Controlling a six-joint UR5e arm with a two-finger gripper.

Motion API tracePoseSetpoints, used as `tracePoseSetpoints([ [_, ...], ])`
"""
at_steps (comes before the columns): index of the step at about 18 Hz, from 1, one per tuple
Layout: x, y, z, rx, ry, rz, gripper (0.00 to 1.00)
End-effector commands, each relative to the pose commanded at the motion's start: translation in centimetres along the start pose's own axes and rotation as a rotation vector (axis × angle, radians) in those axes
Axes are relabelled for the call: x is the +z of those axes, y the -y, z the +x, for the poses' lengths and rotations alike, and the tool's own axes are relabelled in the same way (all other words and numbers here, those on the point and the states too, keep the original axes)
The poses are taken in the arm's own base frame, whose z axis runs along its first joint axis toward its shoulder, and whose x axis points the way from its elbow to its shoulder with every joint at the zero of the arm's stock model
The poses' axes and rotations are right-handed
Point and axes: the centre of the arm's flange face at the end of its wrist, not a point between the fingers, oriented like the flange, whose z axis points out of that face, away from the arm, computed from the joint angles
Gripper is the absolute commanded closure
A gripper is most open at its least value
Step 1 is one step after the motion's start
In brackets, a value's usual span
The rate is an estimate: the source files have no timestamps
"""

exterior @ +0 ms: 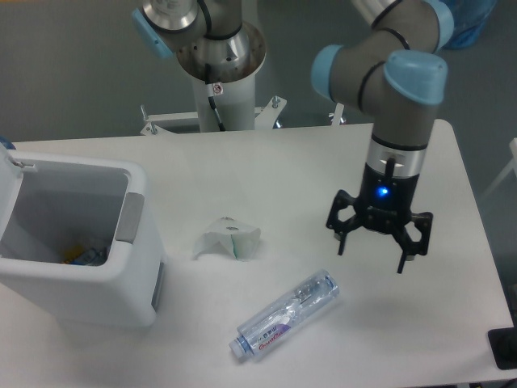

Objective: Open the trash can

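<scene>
Claw (371,253) hangs over the right part of the bench (323,153), fingers spread wide, nothing between them. Trash can (74,239) sits well apart from it, at the far left edge of the bench across from the claw. Its top already stands open: interior visible, some litter at the bottom, grey push tab (130,217) on the rim facing the claw. Lid only partly in view at the picture's left edge. Judgement: task looks done, no reach toward the bin needed.

Between claw and can: a crumpled paper scrap (229,238) lying roughly midway. A clear plastic bottle (285,314) lies on its side below-left of the claw, long axis slanting toward it. Neither touches the can.
</scene>
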Motion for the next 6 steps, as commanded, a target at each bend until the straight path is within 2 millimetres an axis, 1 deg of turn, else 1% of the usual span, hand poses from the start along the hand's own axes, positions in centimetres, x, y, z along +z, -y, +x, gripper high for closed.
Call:
tracePoseSetpoints([
  [1,0.2,0.4,0.2,0.022,0.000,-0.041,0.00],
  [2,0.9,1.0,0.8,0.041,-0.010,-0.072,0.00],
  [3,1.2,1.1,1.2,0.050,-0.014,-0.100,0.00],
  [6,1.4,0.9,1.2,0.051,-0.009,-0.131,0.00],
])
